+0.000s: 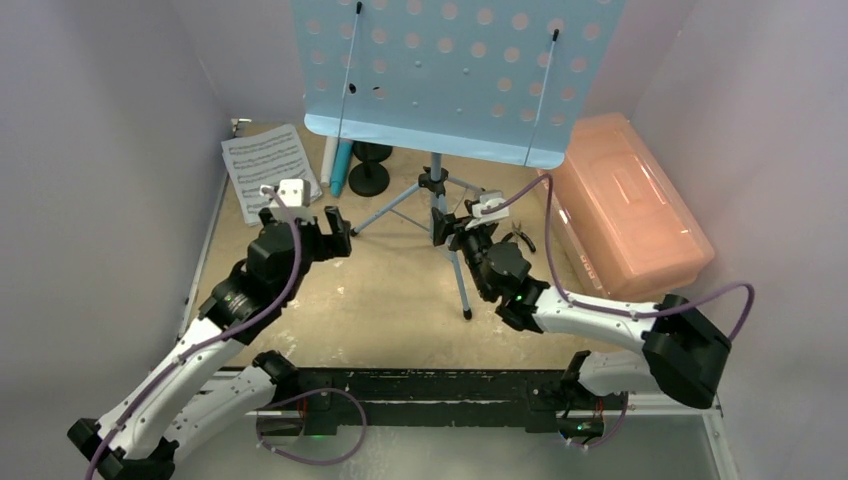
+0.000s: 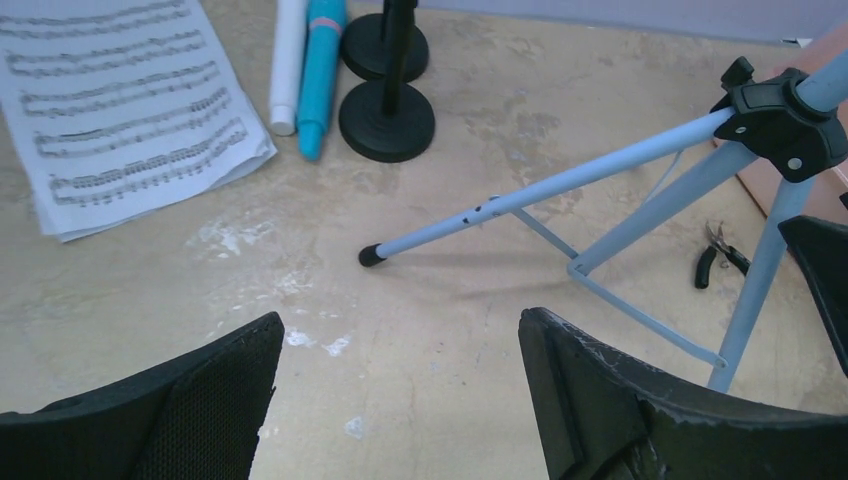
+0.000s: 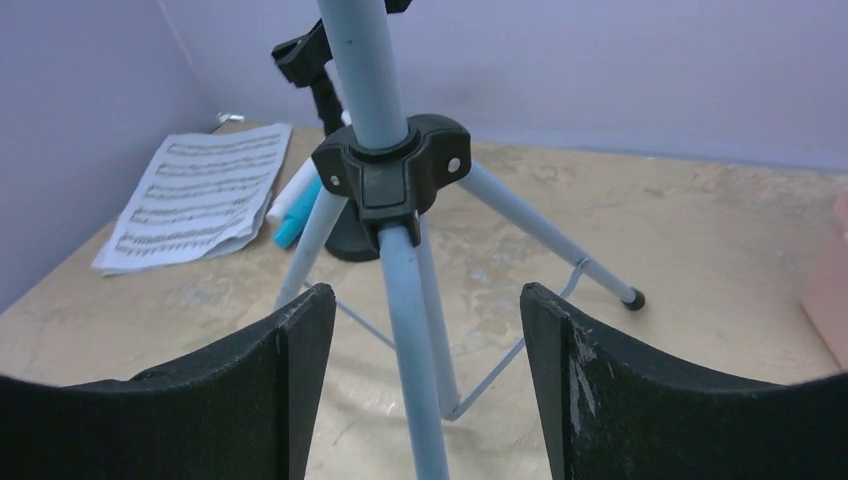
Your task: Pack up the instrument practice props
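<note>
The light-blue perforated music rack (image 1: 455, 70) stands at the back on tripod legs (image 1: 440, 200). Sheet-music pages (image 1: 268, 165) lie at the back left. Beside them lie a white microphone (image 2: 288, 60) and a blue microphone (image 2: 322, 70), then two black round-based mic holders (image 2: 387, 118). My left gripper (image 1: 335, 232) is open and empty above the table, near the left tripod leg's foot (image 2: 372, 256). My right gripper (image 1: 447, 228) is open, its fingers either side of the front tripod leg (image 3: 410, 350), just below the black hub (image 3: 392, 170), not touching it.
A pink translucent box (image 1: 630, 200), lid shut, lies at the right. Small black-handled pliers (image 1: 522, 237) lie between it and the tripod; they also show in the left wrist view (image 2: 718, 258). Grey walls enclose the table on the left, back and right.
</note>
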Controlling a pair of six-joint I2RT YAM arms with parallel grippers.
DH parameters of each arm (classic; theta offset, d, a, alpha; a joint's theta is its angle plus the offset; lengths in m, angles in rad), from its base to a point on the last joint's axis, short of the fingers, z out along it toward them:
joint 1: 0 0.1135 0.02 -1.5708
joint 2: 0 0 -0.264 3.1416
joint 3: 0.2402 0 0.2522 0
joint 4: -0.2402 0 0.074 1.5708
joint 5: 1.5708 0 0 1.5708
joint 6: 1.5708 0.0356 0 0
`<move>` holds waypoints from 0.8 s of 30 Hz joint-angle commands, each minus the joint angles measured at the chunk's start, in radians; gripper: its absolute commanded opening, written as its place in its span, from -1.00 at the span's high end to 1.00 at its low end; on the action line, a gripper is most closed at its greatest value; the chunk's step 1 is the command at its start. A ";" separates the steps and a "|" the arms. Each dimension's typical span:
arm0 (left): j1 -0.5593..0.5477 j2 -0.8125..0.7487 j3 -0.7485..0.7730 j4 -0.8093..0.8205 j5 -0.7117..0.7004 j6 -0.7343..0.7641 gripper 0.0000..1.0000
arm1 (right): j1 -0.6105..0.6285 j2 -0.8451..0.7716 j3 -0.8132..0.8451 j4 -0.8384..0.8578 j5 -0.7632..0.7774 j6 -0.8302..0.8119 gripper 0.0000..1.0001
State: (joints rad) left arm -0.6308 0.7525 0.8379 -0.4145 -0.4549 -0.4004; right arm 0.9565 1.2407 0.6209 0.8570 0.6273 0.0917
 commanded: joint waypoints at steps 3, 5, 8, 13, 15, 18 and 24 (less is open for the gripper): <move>-0.005 -0.103 -0.015 -0.042 -0.094 0.062 -0.75 | 0.038 0.118 0.082 0.458 0.145 -0.211 -0.41; -0.005 -0.115 -0.015 -0.065 -0.112 0.070 -0.75 | 0.043 0.157 0.108 0.489 0.148 -0.242 -0.40; -0.006 -0.131 -0.023 -0.086 -0.149 0.079 -0.76 | 0.044 0.205 0.150 0.506 0.148 -0.270 -0.40; -0.004 -0.149 -0.032 -0.092 -0.164 0.081 -0.76 | 0.043 0.282 0.217 0.519 0.166 -0.291 -0.38; -0.004 -0.148 -0.034 -0.092 -0.165 0.081 -0.76 | 0.043 0.319 0.247 0.535 0.186 -0.296 -0.35; -0.003 -0.144 -0.033 -0.098 -0.168 0.081 -0.76 | 0.043 0.396 0.298 0.600 0.230 -0.347 -0.28; 0.001 -0.157 -0.037 -0.100 -0.175 0.078 -0.75 | 0.043 0.538 0.380 0.802 0.323 -0.514 -0.12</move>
State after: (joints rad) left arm -0.6308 0.6109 0.8051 -0.5194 -0.6102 -0.3363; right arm 0.9958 1.7290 0.9375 1.4490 0.8650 -0.2935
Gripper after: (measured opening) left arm 0.875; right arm 0.581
